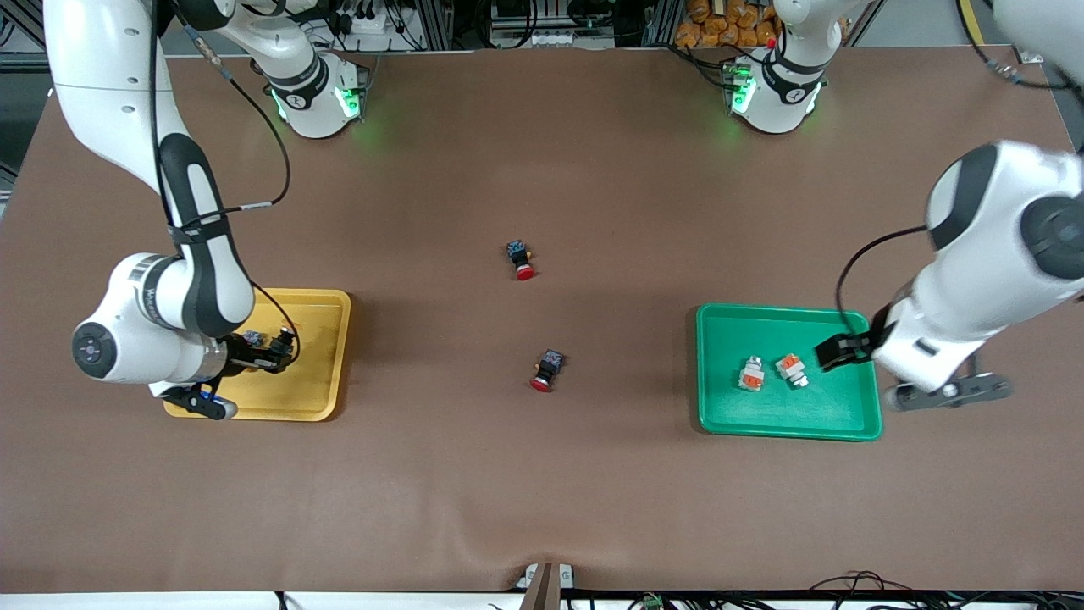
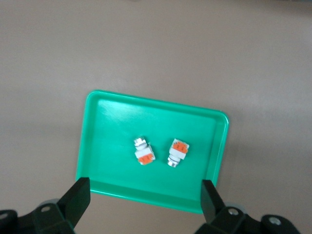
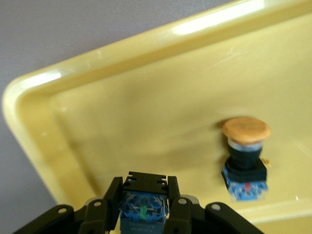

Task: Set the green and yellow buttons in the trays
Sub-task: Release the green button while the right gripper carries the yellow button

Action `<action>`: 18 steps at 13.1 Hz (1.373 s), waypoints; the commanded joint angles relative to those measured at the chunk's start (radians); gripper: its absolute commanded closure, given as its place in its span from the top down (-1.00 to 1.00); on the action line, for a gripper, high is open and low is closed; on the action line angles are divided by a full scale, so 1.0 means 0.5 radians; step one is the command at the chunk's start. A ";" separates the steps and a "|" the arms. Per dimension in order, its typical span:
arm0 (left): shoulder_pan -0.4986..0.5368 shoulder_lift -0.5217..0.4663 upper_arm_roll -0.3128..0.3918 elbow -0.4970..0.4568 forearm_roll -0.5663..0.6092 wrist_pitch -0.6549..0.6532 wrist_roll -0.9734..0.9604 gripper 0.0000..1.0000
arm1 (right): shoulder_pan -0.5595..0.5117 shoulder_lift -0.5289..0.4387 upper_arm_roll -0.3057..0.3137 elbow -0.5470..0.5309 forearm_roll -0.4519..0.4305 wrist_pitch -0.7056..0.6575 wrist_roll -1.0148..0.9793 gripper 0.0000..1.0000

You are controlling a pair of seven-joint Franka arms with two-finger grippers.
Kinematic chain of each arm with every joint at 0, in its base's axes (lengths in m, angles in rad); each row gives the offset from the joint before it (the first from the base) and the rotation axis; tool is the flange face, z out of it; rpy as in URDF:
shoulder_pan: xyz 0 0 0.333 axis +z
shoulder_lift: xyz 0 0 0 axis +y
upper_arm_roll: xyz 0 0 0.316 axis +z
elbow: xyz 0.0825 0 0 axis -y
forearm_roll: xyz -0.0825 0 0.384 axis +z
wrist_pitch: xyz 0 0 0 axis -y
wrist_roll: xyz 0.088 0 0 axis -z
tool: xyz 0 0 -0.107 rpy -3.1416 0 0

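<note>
The green tray [image 1: 762, 330] lies toward the left arm's end and holds two grey-white buttons with orange blocks [image 1: 751, 374] [image 1: 792, 369]. My left gripper [image 1: 840, 352] hovers open over that tray's rim, holding nothing. The left wrist view shows the green tray [image 2: 102, 141], both buttons [image 2: 144, 152] [image 2: 178, 152] and the open left gripper [image 2: 145, 190]. In the yellow tray [image 1: 326, 347], my right gripper [image 1: 281, 349] is shut on a black-bodied button [image 3: 145, 195]; its cap is hidden. Another button with an orange-yellow cap [image 3: 246, 156] lies beside it in the yellow tray [image 3: 122, 107].
Two black-bodied buttons with red caps lie on the brown mat between the trays, one [image 1: 521, 259] farther from the front camera, the other [image 1: 546, 370] nearer. The arms' bases stand along the table's back edge.
</note>
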 commanded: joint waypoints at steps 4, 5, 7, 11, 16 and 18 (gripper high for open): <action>0.153 -0.420 -0.018 -0.034 -0.238 -0.193 0.279 1.00 | -0.033 -0.005 0.014 -0.117 0.001 0.097 -0.111 -0.52; 0.166 -0.430 -0.018 -0.037 -0.284 -0.199 0.301 1.00 | -0.024 0.007 0.014 -0.117 0.005 0.106 -0.111 0.46; 0.154 -0.454 0.013 -0.034 -0.382 -0.245 0.344 1.00 | -0.030 0.014 0.014 -0.117 0.014 0.115 -0.108 1.00; -0.148 -0.727 0.480 -0.263 -0.729 -0.242 0.406 1.00 | -0.021 -0.041 0.014 -0.025 0.014 0.063 -0.089 1.00; -0.843 -1.034 1.306 -0.653 -0.840 -0.245 0.464 1.00 | -0.036 -0.152 0.005 0.446 -0.014 -0.245 -0.114 1.00; -0.923 -1.129 1.369 -0.742 -0.843 -0.245 0.480 1.00 | -0.094 -0.122 0.008 0.833 -0.093 -0.705 -0.114 1.00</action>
